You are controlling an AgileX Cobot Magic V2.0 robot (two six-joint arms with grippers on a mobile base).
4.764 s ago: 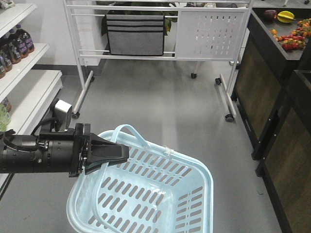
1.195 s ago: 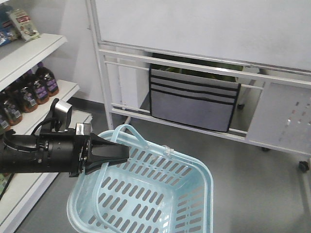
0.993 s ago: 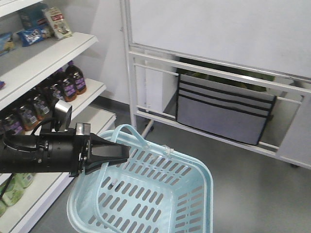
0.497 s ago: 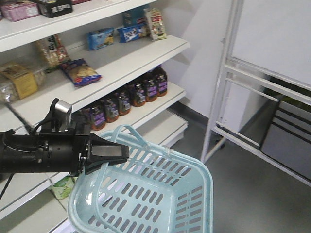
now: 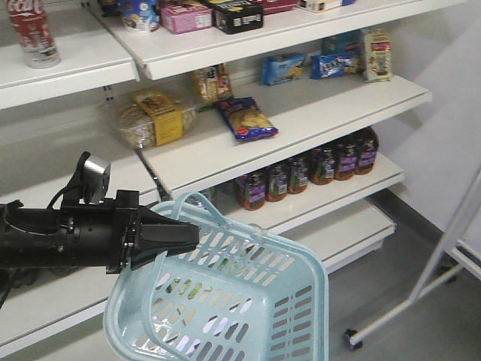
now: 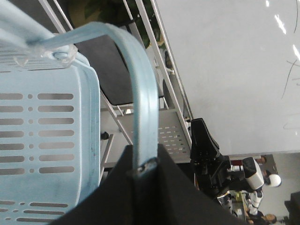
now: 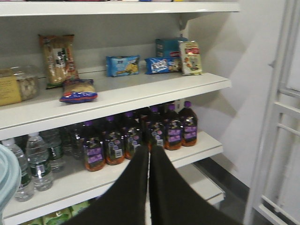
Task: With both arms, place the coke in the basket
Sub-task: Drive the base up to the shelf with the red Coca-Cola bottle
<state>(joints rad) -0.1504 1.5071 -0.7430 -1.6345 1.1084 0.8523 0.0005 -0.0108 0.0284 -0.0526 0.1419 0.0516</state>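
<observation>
Coke [image 5: 33, 34] on shelf [image 5: 83, 66], well above left claw [image 5: 189, 235] clamping basket [image 5: 319, 301] handle.

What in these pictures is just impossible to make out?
- Front view: the coke loses its top to the upper edge.
- Front view: the basket runs off the lower edge.
- Right wrist view: the bottles have labels too blurred to read.
- Left wrist view: the left gripper covers part of the basket handle.

Before me, the white shelves [image 5: 331, 101] carried the coke [image 5: 31, 34] up top, snack packets [image 5: 246, 120], and dark bottles [image 5: 325, 164] lower.
</observation>
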